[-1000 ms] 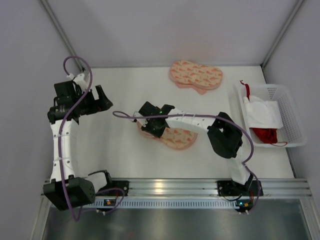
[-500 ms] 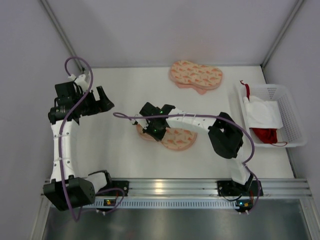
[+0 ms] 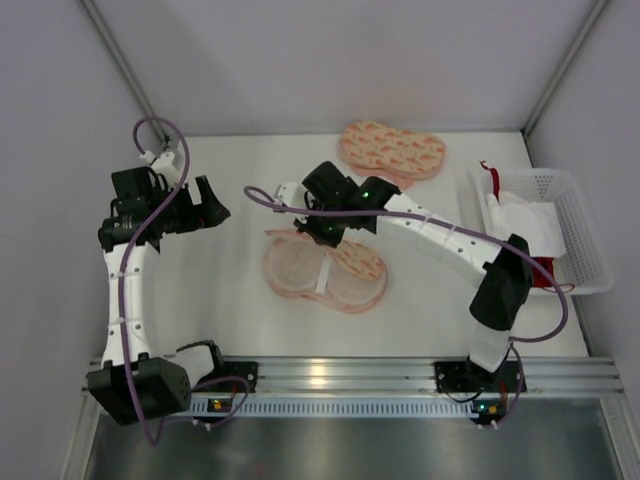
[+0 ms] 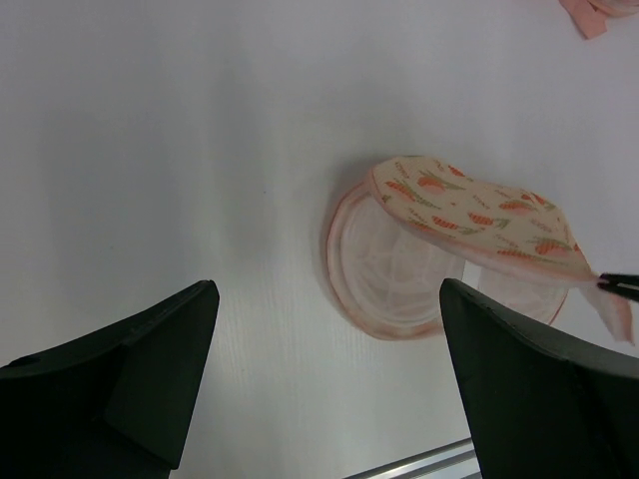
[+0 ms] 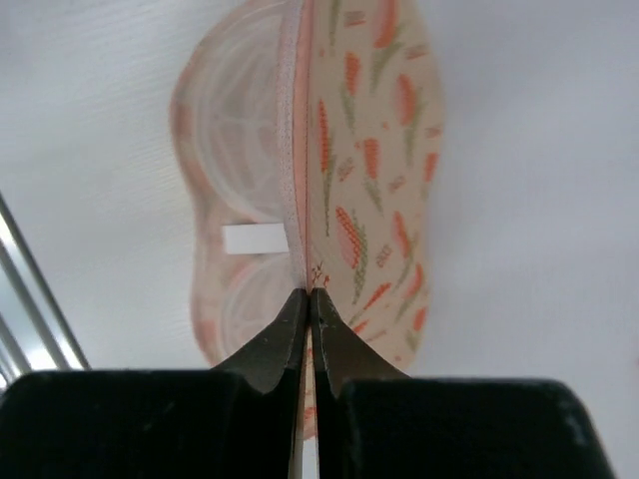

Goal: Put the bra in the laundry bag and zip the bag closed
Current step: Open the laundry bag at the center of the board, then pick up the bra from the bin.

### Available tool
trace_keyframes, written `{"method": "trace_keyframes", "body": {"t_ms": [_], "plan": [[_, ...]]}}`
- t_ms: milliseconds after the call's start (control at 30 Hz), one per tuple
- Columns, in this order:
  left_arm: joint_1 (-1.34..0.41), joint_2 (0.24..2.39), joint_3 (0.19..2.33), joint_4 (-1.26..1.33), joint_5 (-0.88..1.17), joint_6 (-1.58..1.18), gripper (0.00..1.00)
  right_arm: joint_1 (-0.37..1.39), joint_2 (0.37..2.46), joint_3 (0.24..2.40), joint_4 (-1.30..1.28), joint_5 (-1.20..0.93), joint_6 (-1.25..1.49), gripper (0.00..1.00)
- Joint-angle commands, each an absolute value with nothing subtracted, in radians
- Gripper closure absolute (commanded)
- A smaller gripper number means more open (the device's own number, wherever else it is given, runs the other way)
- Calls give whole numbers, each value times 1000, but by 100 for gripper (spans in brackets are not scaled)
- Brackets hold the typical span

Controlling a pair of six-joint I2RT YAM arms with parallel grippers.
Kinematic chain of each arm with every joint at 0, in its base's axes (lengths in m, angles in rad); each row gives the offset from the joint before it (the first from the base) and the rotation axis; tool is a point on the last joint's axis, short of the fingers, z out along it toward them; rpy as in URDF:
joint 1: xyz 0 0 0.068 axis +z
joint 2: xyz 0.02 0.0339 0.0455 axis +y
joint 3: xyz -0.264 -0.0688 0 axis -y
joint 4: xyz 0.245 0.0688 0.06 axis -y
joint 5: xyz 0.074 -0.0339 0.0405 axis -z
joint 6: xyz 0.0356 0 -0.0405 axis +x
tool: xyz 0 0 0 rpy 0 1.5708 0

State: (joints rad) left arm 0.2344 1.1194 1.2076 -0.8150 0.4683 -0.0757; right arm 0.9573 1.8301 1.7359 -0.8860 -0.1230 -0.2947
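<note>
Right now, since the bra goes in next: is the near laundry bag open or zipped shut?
Open. The right gripper holds up the printed flap of the laundry bag, baring its pale pink inside.

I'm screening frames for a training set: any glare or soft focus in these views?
Top external: glare on the metal rail, light otherwise even. Left wrist: the left gripper's fingers look soft-edged, the laundry bag sharper. Right wrist: the bag's print is slightly soft.

A white mesh basket point(image 3: 590, 232) rests on the white table point(image 3: 225, 300), holding white fabric point(image 3: 525, 225), possibly a folded garment. Just left of the basket and slightly farther back, a closed carrot-print pouch point(image 3: 392, 150) lies flat.
</note>
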Motion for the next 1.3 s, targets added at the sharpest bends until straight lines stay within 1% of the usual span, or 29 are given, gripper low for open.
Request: {"method": "trace_keyframes", "body": {"t_ms": [0,167,300,333,400,433,467,500,600,633,667,767,833,867,1000,1067,1100,1133,1200,1233,1267], "plan": [[239,1106,1180,-756,526,-46,1,884,1798,1781,-894,-55,-449,100],[238,1117,1144,-735,575,-9,3,754,1896,1815,-784,34,-615,100],[238,1105,1109,-733,581,64,5,681,1959,1844,-599,78,-706,99],[238,1100,1091,-733,586,78,5,675,1982,1850,-566,99,-710,88],[238,1089,1074,-733,595,113,5,670,2000,1900,-525,147,-706,74],[238,1086,1062,-733,595,126,5,673,2022,1936,-531,153,-690,55],[238,1085,1052,-733,598,144,5,672,2029,1972,-541,158,-651,47],[238,1078,1048,-733,600,152,4,672,2032,2038,-563,158,-634,36],[238,1066,1034,-733,601,184,4,672,1999,2056,-564,160,-600,23],[238,1063,1032,-733,606,202,4,670,1961,2046,-575,161,-580,17],[236,1057,1032,-733,606,213,4,670,1941,2022,-592,160,-571,14],[233,1029,1032,-742,588,257,4,666,1833,1961,-656,152,-504,10],[212,1019,1054,-787,556,291,2,658,1737,1879,-695,134,-459,4],[200,1022,1068,-808,536,325,2,644,1705,1853,-736,121,-416,3],[83,1052,1114,-897,439,377,4,589,1510,1675,-828,29,-316,1],[31,1061,1111,-904,410,397,4,558,1448,1570,-851,17,-278,1],[17,1072,1112,-902,397,408,4,543,1384,1534,-854,6,-261,1],[6,1087,1112,-902,387,426,4,496,1350,1499,-859,-30,-247,1],[-52,1152,1114,-902,354,440,8,434,1280,1415,-868,-69,-250,1],[-64,1178,1112,-902,350,452,9,366,1264,1395,-888,-83,-271,1],[-74,1205,1114,-899,348,460,13,326,1255,1369,-899,-134,-288,1]]}}
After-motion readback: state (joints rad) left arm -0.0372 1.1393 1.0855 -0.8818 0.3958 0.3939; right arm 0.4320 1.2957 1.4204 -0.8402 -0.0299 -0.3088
